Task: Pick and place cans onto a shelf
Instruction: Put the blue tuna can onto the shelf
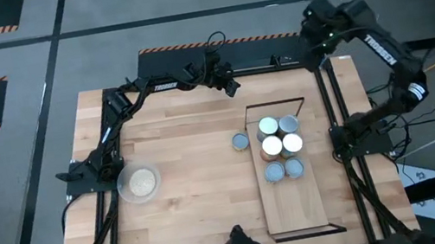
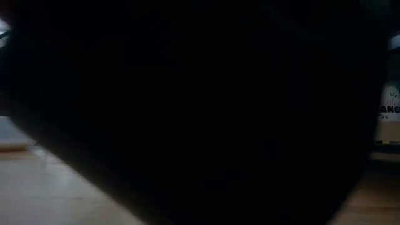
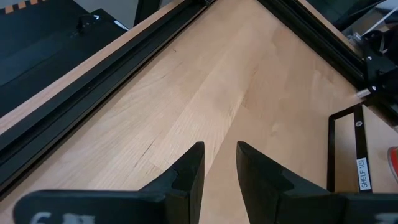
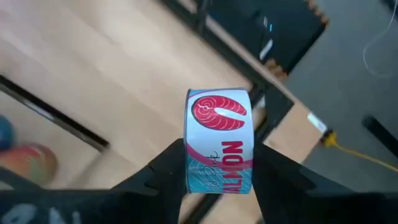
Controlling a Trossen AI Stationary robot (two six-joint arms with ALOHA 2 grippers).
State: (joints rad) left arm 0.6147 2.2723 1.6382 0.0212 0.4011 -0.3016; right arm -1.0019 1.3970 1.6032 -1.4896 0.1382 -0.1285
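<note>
Clear dish: set on the left part of the table, well apart from the shelf.
Left gripper: held over the table's far edge, left of the shelf's far end; its fingers are seen parted by a narrow gap, with nothing between them.
Lone can: stood on the table just beside the shelf's left edge.
Shelf: laid lengthwise on the right part of the table, black frame at both ends.
Cans on shelf: six are grouped in two columns of three on the shelf's far half, touching or nearly so.
Right gripper: raised over the table's far edge, left of the far right corner; clenched on a can with a salmon label, which is held on its side above the table edge.
Low view: blocked by a dark shape.
</note>
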